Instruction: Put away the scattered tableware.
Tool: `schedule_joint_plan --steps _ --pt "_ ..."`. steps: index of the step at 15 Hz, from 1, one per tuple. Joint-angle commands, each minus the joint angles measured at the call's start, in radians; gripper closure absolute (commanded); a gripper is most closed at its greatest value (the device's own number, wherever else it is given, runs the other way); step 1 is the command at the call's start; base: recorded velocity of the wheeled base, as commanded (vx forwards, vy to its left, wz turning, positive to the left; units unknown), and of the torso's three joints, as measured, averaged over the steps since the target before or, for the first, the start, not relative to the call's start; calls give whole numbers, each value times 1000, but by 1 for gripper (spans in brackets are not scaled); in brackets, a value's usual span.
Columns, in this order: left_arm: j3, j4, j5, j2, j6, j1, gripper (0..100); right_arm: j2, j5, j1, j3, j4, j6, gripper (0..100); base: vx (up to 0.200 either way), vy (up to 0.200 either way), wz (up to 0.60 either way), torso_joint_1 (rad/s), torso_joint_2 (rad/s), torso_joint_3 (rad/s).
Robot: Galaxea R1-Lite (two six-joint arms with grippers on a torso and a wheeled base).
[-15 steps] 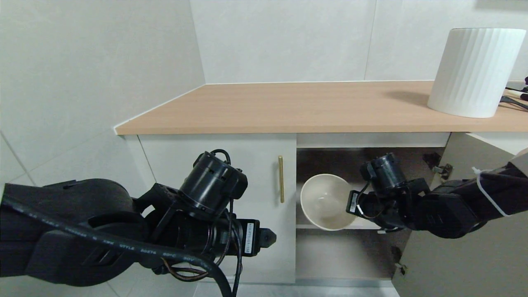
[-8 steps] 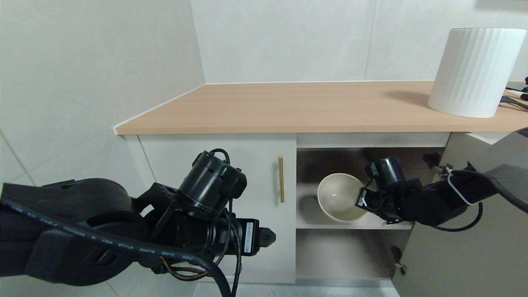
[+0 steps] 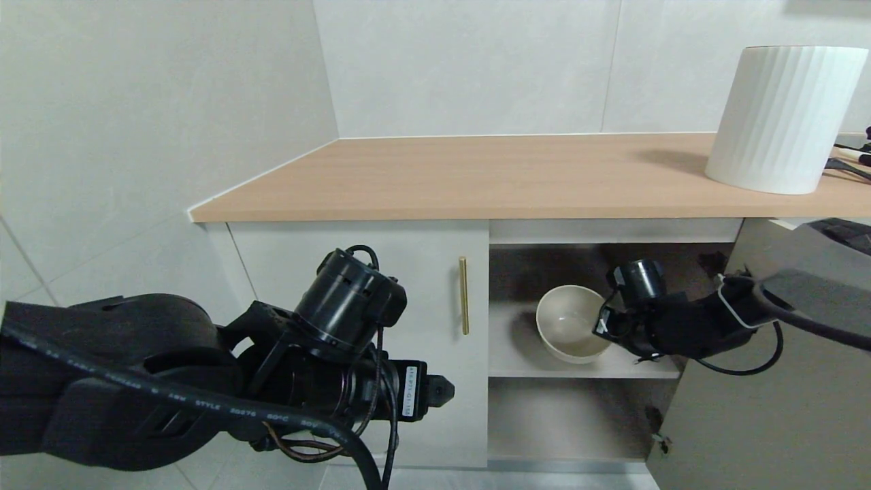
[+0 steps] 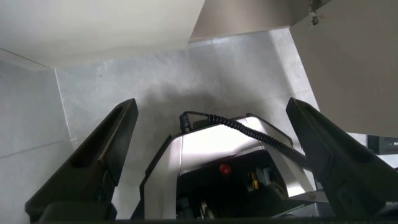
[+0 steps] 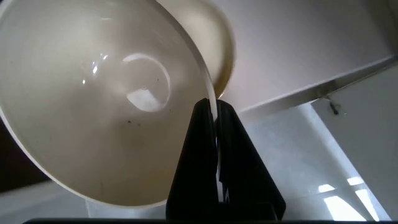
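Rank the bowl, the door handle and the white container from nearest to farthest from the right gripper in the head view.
1. The bowl, in the cupboard, held by the right gripper.
2. The door handle, to the left.
3. The white container, up on the counter.

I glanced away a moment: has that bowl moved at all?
Yes. The bowl, pinched by the right gripper, has gone deeper into the cabinet, away from the brass door handle.

It was a kitchen: a wooden worktop [image 3: 476, 177] over white cupboards [image 3: 429, 258] with a brass handle [image 3: 463, 296], tiled walls [image 3: 469, 68], and a ribbed white canister [image 3: 782, 119] at two o'clock.
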Motion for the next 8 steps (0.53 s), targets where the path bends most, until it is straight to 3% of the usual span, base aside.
schedule_joint_plan --steps 1,8 --pt "1 0 0 2 -1 0 0 40 0 -18 -35 -1 -1 100 0 0 0 0 0 0" --pt "1 0 0 8 -1 0 0 118 0 -43 -113 -1 -49 100 0 0 0 0 0 0"
